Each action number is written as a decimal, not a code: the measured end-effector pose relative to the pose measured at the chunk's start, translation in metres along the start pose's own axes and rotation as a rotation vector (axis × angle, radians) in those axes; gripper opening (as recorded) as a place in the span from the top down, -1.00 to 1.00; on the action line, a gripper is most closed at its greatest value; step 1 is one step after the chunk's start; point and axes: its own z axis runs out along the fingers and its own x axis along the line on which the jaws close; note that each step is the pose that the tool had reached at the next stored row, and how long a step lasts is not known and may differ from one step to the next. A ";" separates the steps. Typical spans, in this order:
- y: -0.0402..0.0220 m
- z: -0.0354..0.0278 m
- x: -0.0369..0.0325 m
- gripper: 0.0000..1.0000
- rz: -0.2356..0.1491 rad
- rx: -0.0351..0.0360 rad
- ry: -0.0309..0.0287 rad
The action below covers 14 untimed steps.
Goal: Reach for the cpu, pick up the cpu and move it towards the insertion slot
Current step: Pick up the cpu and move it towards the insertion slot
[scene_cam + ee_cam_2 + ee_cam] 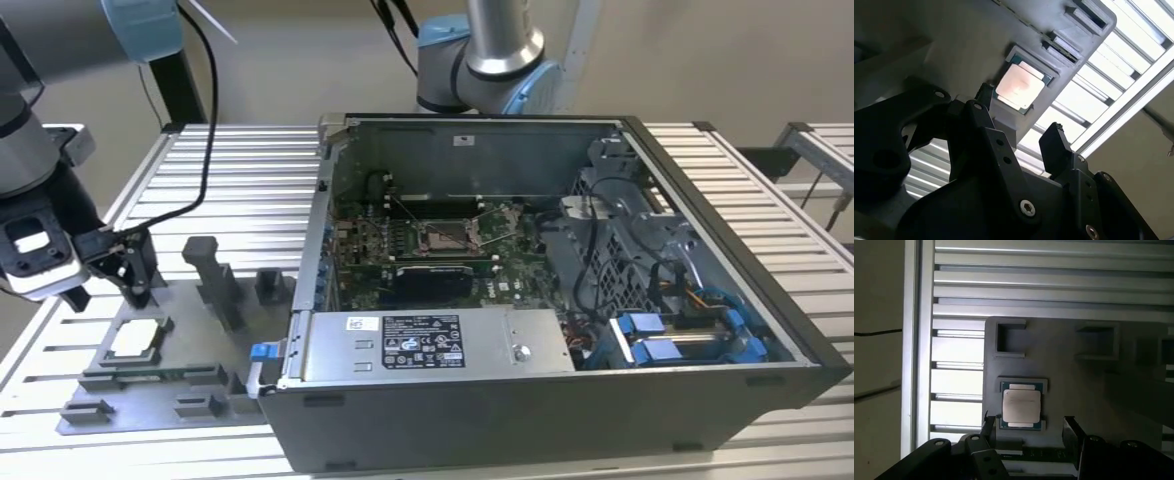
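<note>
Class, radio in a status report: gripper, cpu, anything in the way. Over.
Status: gripper open, empty, poised over the cpu. Chip flat in the grey fixture, not gripped. Nothing blocking the approach.

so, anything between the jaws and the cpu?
Nothing. In the first wrist view the gripper, jaws open, looks straight onto the cpu seated in its grey fixture; the gap between them is bare.

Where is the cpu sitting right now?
The cpu lies in its recess on the grey fixture at the exterior view's left, outside the computer case, with the open tool hovering above it.
</note>
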 end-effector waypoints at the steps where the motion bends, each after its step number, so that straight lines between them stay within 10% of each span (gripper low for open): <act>1: -0.0003 0.0004 0.0003 -1.00 0.000 0.0000 0.0000; 14: -0.0076 0.0103 0.0025 -1.00 0.000 0.0000 0.0000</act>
